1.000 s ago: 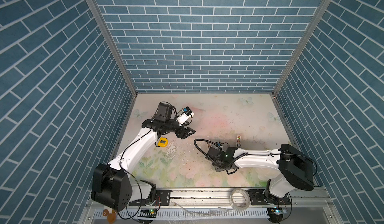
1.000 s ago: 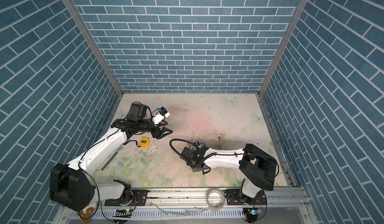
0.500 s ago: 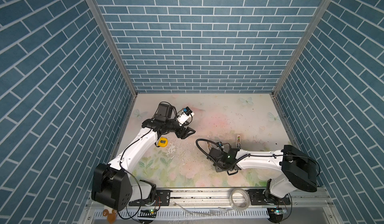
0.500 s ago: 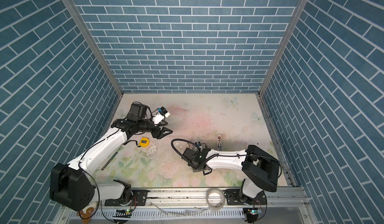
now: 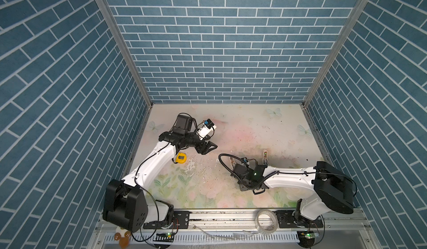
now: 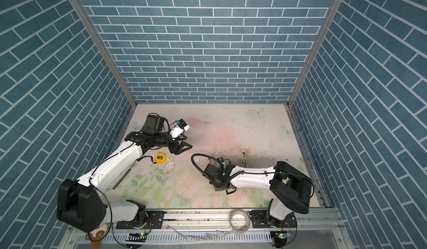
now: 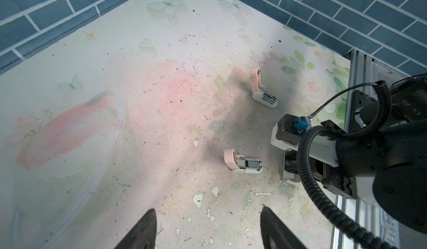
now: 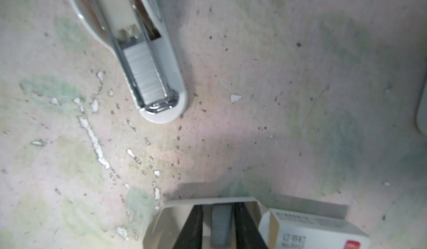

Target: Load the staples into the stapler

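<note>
The right jaws stood down inside the open cardboard tray (image 8: 208, 201), with a strip of staples (image 8: 221, 224) between them. They were close on either side of it, but I could not tell whether they actually pinched it. The tray's white sleeve (image 8: 312, 230) lay just beside those jaws. The left jaws hung open and empty, well apart from all this.

What worried me was how much of the tray the right jaws filled. A lift might drag the light cardboard up with the strip, and a skewed squeeze might snap the brittle strip or let it drop. The stapler (image 8: 172, 79) ahead of the right jaws lay open, yet its channel seemed to hold a silvery block (image 8: 144, 74) already, so another strip might jam or ride on top. A second open stapler (image 7: 263, 93) stood farther off, and I judged that a nudge could send either one skating.

The bench (image 5: 242, 130) wore a faded floral cover, scuffed, chipped white in places and speckled with grit, some of it perhaps loose staples. Blue brick-patterned walls (image 5: 219, 51) closed three sides.
</note>
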Available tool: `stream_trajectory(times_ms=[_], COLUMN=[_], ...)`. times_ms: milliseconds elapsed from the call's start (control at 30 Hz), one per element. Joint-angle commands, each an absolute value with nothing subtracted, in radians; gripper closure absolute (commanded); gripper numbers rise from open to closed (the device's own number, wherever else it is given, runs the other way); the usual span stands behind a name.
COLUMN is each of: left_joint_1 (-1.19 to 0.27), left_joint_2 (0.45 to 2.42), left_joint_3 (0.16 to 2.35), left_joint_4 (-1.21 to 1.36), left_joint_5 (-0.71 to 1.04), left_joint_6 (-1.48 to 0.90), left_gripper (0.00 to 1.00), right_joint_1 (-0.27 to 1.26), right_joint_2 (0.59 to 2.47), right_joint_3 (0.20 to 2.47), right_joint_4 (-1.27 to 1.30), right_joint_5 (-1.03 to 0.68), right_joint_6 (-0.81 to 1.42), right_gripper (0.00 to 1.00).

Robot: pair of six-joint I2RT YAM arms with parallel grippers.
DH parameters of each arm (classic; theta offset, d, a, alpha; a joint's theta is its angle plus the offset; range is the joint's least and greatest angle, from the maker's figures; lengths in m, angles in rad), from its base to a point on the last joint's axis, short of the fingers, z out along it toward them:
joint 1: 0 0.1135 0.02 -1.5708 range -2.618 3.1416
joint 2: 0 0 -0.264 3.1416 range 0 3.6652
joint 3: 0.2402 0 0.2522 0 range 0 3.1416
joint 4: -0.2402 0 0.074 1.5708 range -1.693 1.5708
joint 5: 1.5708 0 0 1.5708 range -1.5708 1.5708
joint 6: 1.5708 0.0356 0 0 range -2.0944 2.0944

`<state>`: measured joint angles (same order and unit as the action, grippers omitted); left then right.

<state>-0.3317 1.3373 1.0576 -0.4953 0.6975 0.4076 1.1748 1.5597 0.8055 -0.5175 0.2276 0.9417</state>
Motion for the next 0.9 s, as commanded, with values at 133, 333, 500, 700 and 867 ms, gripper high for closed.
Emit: stream_trajectory(times_ms=[133, 333, 500, 700, 867], left_joint_1=[-0.325, -0.304, -0.286, -0.282, -0.282], left_joint_2=[1.352, 1.351, 1.343, 1.336, 1.337], left_joint_3=[1.091, 1.126, 1.152, 1.155, 1.161], left_joint_4=[-0.527, -0.590, -0.630, -0.641, -0.644], left_joint_5=[0.687, 0.688, 0.674, 0.660, 0.655], left_joint_6=[0.444, 0.484, 0.500, 0.492, 0.477], left_gripper=[0.28, 0.28, 0.28, 0.28, 0.28], right_joint_1=[1.153, 1.137, 1.132, 1.130, 1.131], right_joint_2=[1.554, 1.522, 1.514, 1.488, 1.447], right_joint_3=[0.752, 0.720, 0.707, 0.704, 0.705], right_joint_4=[-0.493, -0.462, -0.442, -0.430, -0.413], right_joint_5=[0.178, 0.161, 0.152, 0.170, 0.195], right_joint_6=[0.927, 0.915, 0.900, 0.880, 0.861], right_gripper=[0.75, 0.79, 0.83, 0.85, 0.87])
